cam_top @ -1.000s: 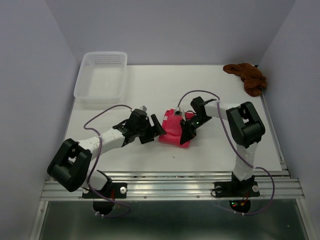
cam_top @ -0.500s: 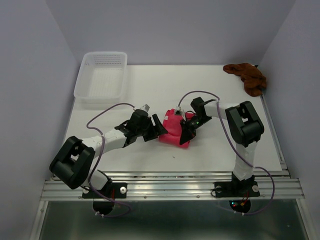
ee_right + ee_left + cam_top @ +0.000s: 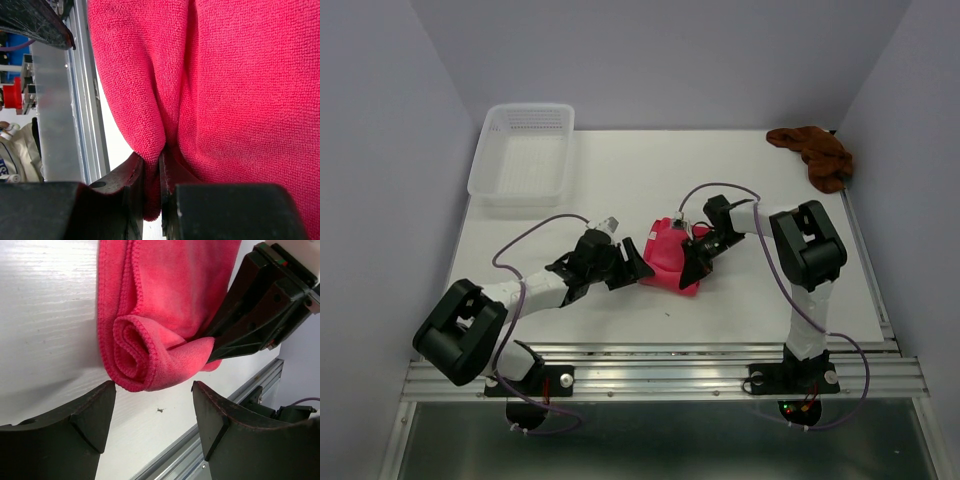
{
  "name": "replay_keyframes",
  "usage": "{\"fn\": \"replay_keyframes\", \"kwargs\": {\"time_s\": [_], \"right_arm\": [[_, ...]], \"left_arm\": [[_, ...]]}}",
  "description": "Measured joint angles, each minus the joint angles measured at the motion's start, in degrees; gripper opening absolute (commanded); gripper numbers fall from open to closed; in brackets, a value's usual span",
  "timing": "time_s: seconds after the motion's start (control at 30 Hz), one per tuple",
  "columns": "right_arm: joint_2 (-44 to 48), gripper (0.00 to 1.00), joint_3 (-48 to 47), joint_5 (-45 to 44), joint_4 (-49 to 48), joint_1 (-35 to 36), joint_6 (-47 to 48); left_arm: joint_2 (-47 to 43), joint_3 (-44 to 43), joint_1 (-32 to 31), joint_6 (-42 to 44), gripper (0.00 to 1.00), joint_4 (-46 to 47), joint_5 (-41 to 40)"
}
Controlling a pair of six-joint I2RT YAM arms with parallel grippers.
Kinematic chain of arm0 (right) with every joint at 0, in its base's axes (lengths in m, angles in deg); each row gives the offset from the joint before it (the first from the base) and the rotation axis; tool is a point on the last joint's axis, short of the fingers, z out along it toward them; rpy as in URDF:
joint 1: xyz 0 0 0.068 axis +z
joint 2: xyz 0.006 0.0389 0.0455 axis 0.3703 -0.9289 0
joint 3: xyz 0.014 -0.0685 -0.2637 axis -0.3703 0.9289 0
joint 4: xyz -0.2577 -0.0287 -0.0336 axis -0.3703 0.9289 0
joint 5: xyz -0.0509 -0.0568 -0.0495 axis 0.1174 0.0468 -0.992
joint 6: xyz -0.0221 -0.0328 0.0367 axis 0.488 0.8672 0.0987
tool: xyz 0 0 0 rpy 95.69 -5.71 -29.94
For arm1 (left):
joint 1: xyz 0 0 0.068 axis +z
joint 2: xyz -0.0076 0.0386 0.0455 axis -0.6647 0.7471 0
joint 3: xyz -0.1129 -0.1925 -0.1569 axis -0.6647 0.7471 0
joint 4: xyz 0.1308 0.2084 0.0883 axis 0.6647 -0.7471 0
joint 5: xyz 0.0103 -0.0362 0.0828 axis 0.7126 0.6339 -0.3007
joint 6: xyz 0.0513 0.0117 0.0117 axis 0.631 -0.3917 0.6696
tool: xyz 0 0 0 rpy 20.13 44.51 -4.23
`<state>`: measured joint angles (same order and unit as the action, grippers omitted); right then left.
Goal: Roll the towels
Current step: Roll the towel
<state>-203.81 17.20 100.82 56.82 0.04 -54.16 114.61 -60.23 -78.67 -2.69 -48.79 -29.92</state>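
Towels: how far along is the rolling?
Done: nothing fully. The pink towel shows only a short rolled coil at one end. In hand: the right claw is shut on a fold of it, and the left claw is open just short of the coil. Left: finish this roll, then the brown towel, lying crumpled at the far right corner.

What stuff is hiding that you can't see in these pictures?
- Top view: right edge of the pink towel, hidden under the right gripper.
- Left wrist view: the towel's far end, cut off by the top edge.
- Right wrist view: most of the towel, past the frame's edges.
- Top view: folds of the brown towel, too small.
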Motion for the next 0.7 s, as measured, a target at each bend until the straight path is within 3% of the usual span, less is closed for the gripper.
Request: {"fn": "replay_keyframes", "kwargs": {"time_s": [0.4,0.47,0.5,0.53,0.63,0.7], "right_arm": [[-0.68,0.01,0.0,1.53,0.0,-0.09,0.31],[-0.74,0.03,0.0,1.75,0.04,-0.09,1.14],[-0.79,0.06,0.0,1.86,0.22,-0.09,1.64],[-0.83,0.17,0.0,1.9,0.48,-0.09,2.36],[-0.87,0.26,-0.39,1.6,2.08,-0.13,5.68],[-0.87,0.49,-1.79,0.72,4.2,-0.13,8.52]], "left_arm": [[9.31,-5.49,-0.04,4.07,0.48,1.55,-0.15],[10.1,-6.78,-0.04,4.44,0.33,0.57,-0.94],[10.56,-7.56,-0.04,4.48,0.28,0.13,-1.25],[11.06,-8.7,-0.07,4.44,0.21,-0.9,-1.9],[12.55,-11.8,-0.2,4.57,0.14,-3.76,-2.97],[13.33,-13.46,-0.42,4.46,0.12,-5.55,-3.48]]}}
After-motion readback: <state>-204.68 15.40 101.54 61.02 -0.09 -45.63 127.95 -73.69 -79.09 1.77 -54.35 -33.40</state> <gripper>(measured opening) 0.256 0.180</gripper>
